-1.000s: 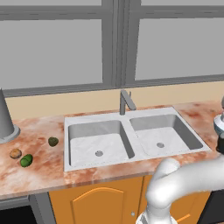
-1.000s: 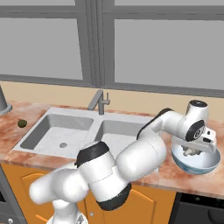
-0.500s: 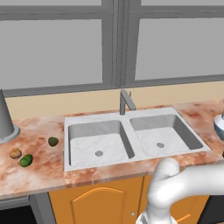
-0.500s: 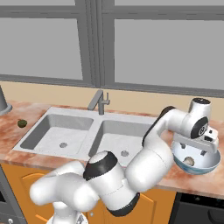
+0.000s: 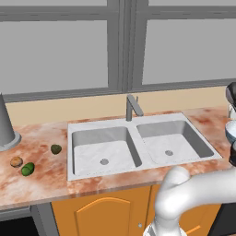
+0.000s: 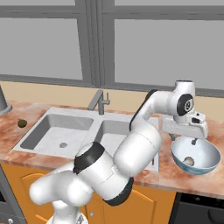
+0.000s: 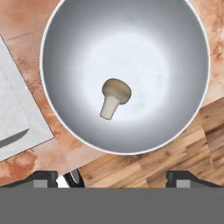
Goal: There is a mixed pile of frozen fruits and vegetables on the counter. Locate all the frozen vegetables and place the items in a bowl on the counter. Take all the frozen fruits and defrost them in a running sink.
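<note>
The gripper (image 7: 113,178) hung open above the bowl (image 7: 183,109) right of the sink (image 6: 87,131); the mushroom (image 7: 114,97) lay inside.

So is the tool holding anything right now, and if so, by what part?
Nothing is held. The tool hangs open above the bowl, and the mushroom lies loose on the bowl's floor, clear of both fingertips.
</note>
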{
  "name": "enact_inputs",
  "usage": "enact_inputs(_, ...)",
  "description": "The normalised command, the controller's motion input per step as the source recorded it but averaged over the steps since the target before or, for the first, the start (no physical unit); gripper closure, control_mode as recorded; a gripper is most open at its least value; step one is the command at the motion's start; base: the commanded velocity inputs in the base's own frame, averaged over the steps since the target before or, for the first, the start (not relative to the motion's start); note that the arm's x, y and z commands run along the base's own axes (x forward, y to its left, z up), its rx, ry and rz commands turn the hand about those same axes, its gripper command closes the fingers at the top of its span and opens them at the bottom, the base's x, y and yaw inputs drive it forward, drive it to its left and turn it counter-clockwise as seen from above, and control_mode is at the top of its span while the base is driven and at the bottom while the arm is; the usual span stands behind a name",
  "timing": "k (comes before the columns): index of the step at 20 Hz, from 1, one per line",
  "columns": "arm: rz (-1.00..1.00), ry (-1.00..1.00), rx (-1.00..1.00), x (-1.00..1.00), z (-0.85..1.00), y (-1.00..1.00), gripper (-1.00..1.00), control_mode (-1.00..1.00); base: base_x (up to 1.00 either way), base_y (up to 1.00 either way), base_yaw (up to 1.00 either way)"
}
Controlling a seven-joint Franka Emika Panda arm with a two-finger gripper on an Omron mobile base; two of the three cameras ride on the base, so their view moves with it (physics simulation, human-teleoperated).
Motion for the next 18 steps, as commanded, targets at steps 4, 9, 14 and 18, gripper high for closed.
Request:
enact_inputs(4, 0.15, 0.25, -0.2, -0.63, 0.35, 0.98, -1.0, -1.0, 0.0, 0.0, 0.0)
enact_inputs(9, 0.04, 0.03, -0.06, -0.26, 0.06, 0.96, -1.0, -1.0, 0.0, 0.0, 0.0)
enact_inputs(14, -0.04, -0.15, 0.0, -0.19, 0.06, 0.91, -1.0, -1.0, 0.0, 0.0, 0.0)
enact_inputs(18, -0.09, -0.2, 0.06, -0.01, 0.12, 0.87, -1.0, -1.0, 0.0, 0.0, 0.0)
